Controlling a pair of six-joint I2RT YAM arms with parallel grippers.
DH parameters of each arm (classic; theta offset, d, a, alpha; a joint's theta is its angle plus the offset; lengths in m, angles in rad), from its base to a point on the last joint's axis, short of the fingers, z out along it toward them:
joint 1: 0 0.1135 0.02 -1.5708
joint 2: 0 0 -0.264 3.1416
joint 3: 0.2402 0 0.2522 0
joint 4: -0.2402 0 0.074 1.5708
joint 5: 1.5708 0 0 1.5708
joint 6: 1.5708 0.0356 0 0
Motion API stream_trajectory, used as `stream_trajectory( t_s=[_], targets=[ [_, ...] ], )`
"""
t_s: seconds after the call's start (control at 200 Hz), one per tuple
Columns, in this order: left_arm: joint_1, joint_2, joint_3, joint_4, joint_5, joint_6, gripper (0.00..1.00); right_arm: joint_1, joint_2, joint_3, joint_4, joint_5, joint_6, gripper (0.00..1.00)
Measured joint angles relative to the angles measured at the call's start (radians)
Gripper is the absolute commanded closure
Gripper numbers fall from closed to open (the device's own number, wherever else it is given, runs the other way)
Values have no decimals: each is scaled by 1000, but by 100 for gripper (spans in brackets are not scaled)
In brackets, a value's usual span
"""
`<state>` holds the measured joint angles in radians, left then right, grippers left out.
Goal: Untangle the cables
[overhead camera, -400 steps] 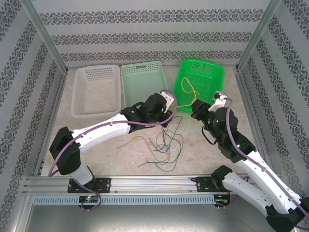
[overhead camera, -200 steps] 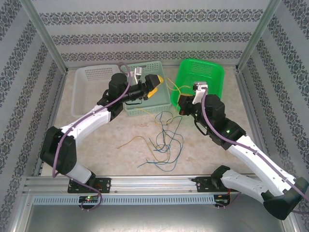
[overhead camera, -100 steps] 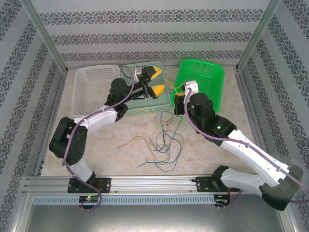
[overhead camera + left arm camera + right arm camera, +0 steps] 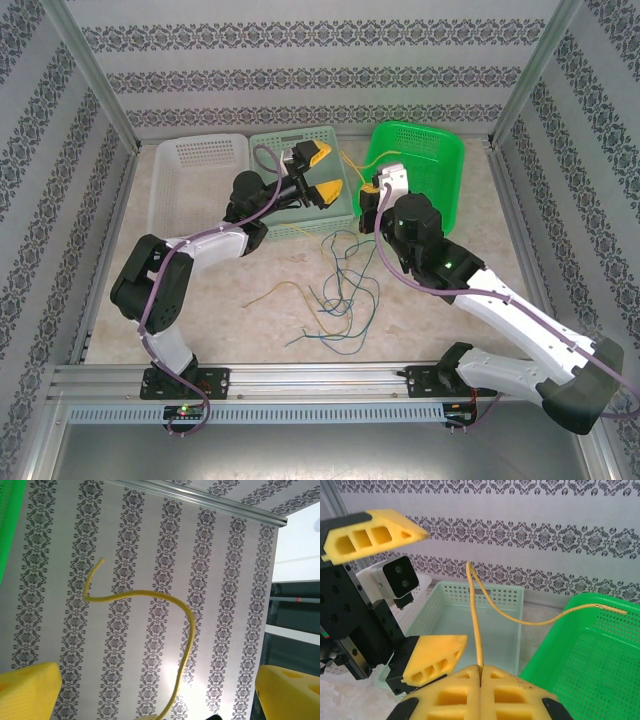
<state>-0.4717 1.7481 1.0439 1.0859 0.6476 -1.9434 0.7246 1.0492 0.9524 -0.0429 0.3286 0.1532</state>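
Observation:
My right gripper [image 4: 480, 672] is shut on a yellow cable [image 4: 476, 620], which rises from the pads, bends sharply and trails right over the bright green basket [image 4: 600, 655]. From above, the right gripper [image 4: 375, 187] sits between the pale green basket [image 4: 290, 140] and the bright green one, with the yellow cable [image 4: 355, 166] arching left. My left gripper [image 4: 325, 170] hangs open over the pale green basket, facing that cable. In the left wrist view the yellow cable [image 4: 186, 615] curls between the wide-apart fingers [image 4: 27, 690], touching neither. More cables [image 4: 340, 290] lie tangled on the table: blue, dark green, yellow.
A white basket [image 4: 200, 190] stands at the back left beside the pale green one. Patterned walls and metal posts close in the table on three sides. The left gripper's two yellow fingers [image 4: 432, 655] stand close to my right gripper.
The left arm rose from the tangle to over the pale green basket and stands open. The right gripper carried the yellow cable left, toward the left gripper.

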Motion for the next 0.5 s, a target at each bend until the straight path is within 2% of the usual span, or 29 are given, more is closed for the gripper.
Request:
stream_trajectory(
  t_s=[0.5],
  targets=[
    [-7,77,21,87,-29,-71,2,13,-20,-78,88,-96,3,100]
  ],
)
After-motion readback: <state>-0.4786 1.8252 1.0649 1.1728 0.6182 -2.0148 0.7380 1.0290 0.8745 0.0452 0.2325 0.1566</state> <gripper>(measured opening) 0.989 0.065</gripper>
